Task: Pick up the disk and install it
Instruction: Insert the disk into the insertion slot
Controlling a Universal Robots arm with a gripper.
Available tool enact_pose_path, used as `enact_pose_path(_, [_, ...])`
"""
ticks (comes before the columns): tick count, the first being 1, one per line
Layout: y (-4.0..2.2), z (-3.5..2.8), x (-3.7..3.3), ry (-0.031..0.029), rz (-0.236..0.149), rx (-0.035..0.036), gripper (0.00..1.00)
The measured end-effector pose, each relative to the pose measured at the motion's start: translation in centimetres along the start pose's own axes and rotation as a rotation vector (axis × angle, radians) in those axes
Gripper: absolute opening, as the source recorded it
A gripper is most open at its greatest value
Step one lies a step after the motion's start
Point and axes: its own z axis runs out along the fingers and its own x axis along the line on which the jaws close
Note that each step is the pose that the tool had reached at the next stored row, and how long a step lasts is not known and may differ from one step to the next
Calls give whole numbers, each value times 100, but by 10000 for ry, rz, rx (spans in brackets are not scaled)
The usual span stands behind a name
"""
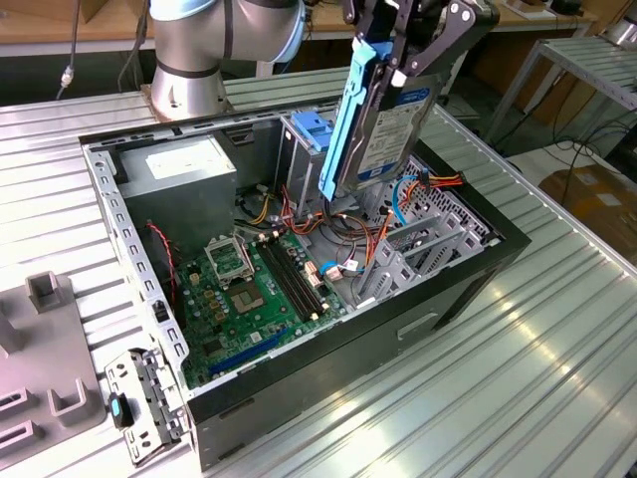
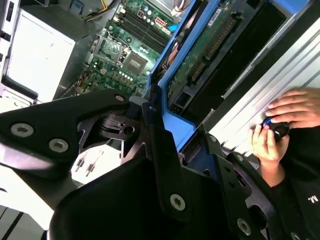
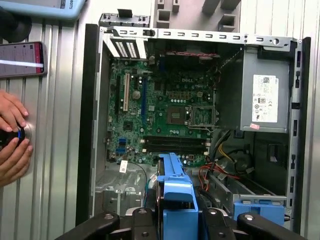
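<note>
My gripper (image 1: 398,45) is shut on the disk (image 1: 393,124), a silver-grey hard drive with a white label and blue side rails. The disk hangs on edge, tilted, above the open computer case (image 1: 468,289), over the drive area beside the metal cage with a blue cap (image 1: 307,134). In the first wrist view the disk's blue rail (image 3: 175,195) sits between the black fingers (image 3: 142,222), above the motherboard (image 3: 165,112). The second wrist view looks along the disk's green circuit-board underside (image 2: 210,50), with the blue rail (image 2: 172,120) clamped by the fingers (image 2: 160,150).
The grey power-supply box with a white sticker (image 1: 179,174) fills the case's far corner. Orange and red cables (image 1: 418,189) lie under the disk. A person's hands (image 3: 12,140) rest on the ribbed metal table next to a phone (image 3: 22,59). Grey fixtures (image 1: 45,349) stand at the exterior view's left.
</note>
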Motion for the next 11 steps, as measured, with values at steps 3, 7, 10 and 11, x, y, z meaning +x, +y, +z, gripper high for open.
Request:
enact_pose_path(3, [7,34,154,1,0,0,37])
enact_pose_path(7, [13,59,286,2,8,-3,37])
enact_pose_path(10, [13,59,286,2,8,-3,37])
enact_pose_path(11, [13,59,286,2,9,-3,37])
